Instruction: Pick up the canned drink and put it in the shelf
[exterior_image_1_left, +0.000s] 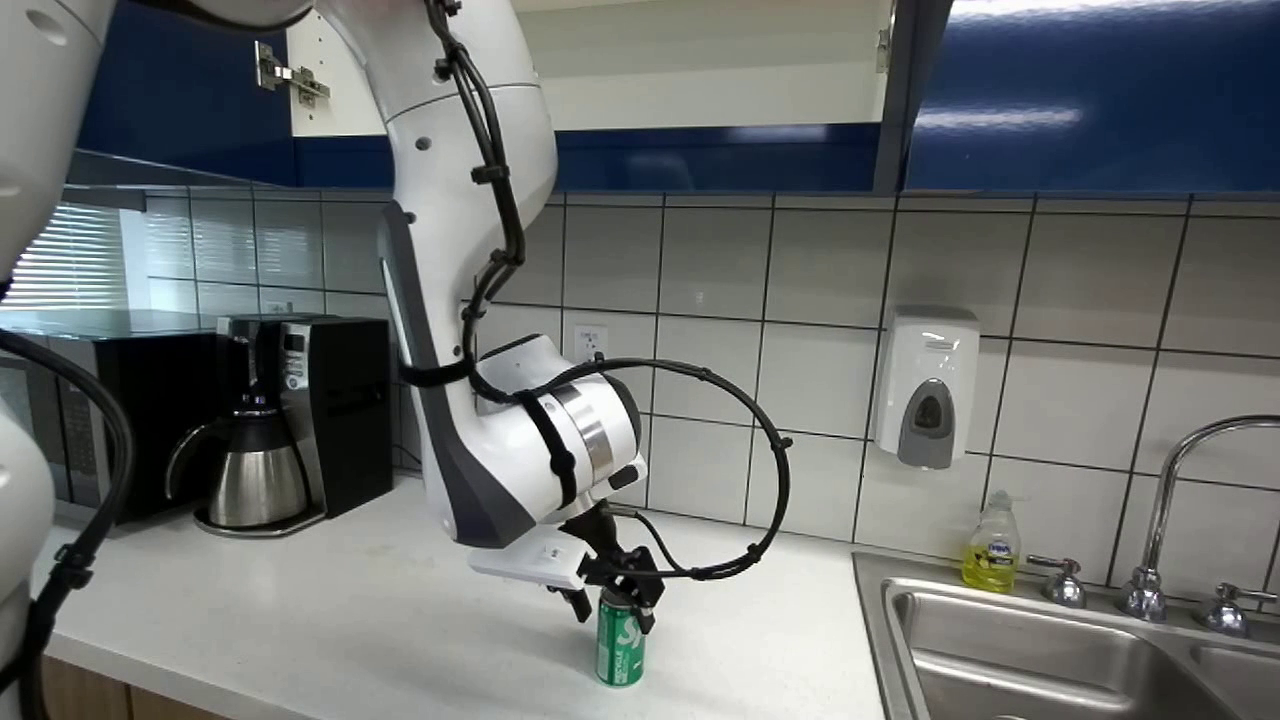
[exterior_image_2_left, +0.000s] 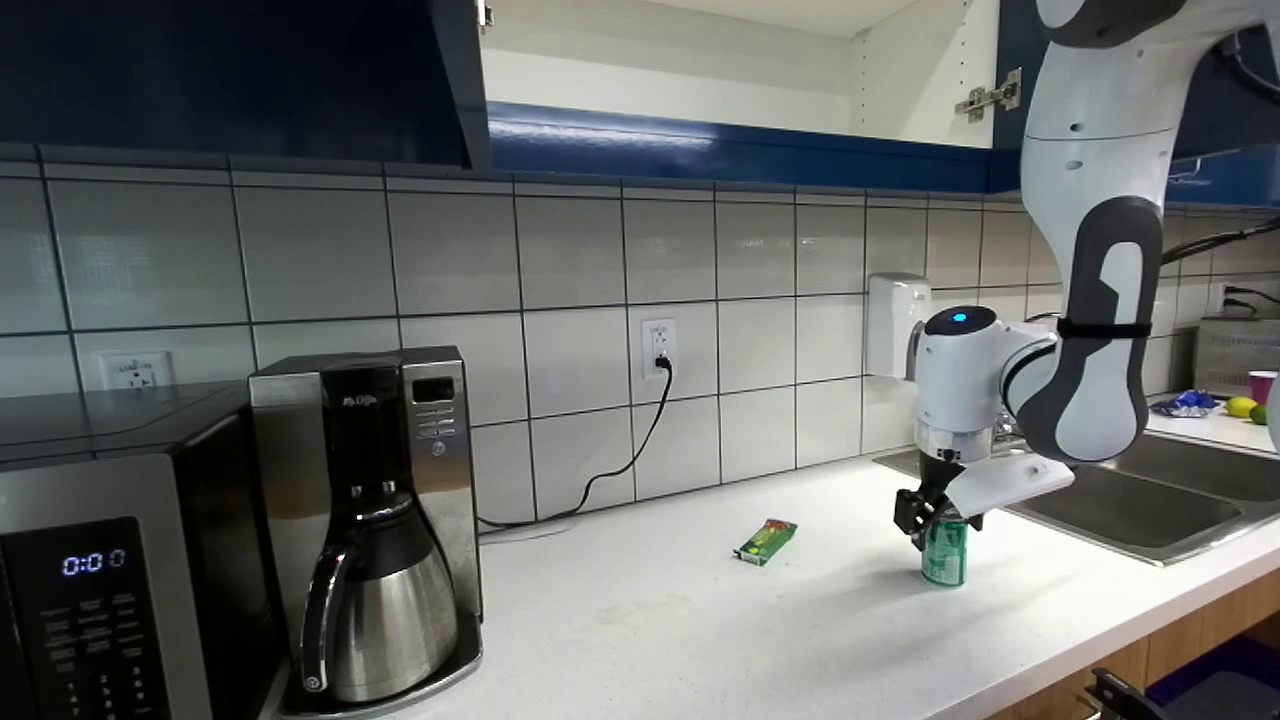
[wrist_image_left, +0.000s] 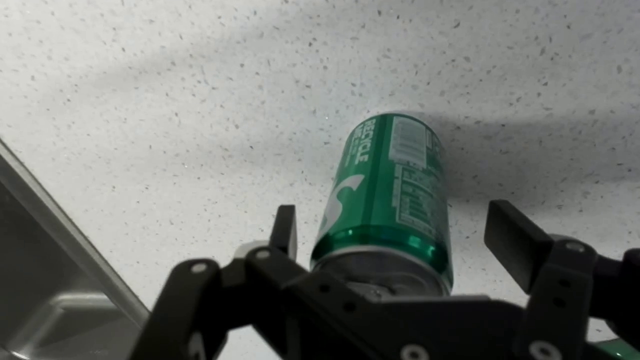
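Green can (exterior_image_1_left: 621, 652) stands upright on counter (exterior_image_1_left: 300, 620), gripper (wrist_image_left: 396, 235) spread around it, shelf (exterior_image_1_left: 720, 80) at twelve o'clock above both in an exterior view.

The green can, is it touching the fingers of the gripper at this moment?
Apart. In the wrist view, the counter shows between the green can and each finger.

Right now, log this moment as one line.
gripper: open, astride can | can: upright on counter | shelf: open, can not yet in
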